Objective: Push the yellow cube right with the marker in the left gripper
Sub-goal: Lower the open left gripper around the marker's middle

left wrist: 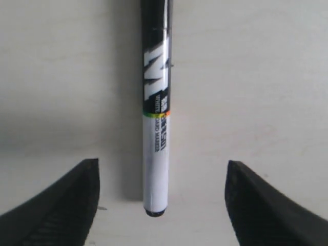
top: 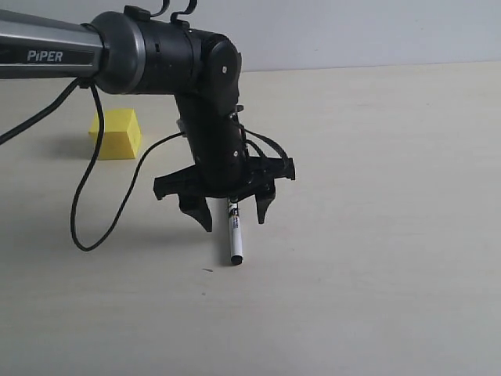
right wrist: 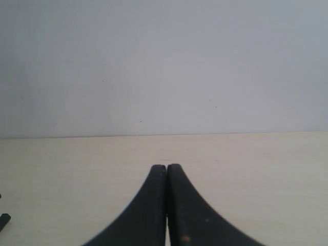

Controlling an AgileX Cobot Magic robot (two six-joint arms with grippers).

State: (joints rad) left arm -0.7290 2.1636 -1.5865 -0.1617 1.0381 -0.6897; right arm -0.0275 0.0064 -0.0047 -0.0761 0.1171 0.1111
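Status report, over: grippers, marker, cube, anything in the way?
Left gripper open, straddling marker, not gripping. Right gripper shut, empty. Marker flat on table; yellow cube well apart from it. Arm's black cable crosses in front of cube.

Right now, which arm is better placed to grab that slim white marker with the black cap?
The left. Its black two-fingered gripper hangs open with the slim white-and-black marker between its fingers, untouched. The right gripper is shut, its camera showing only table and wall.
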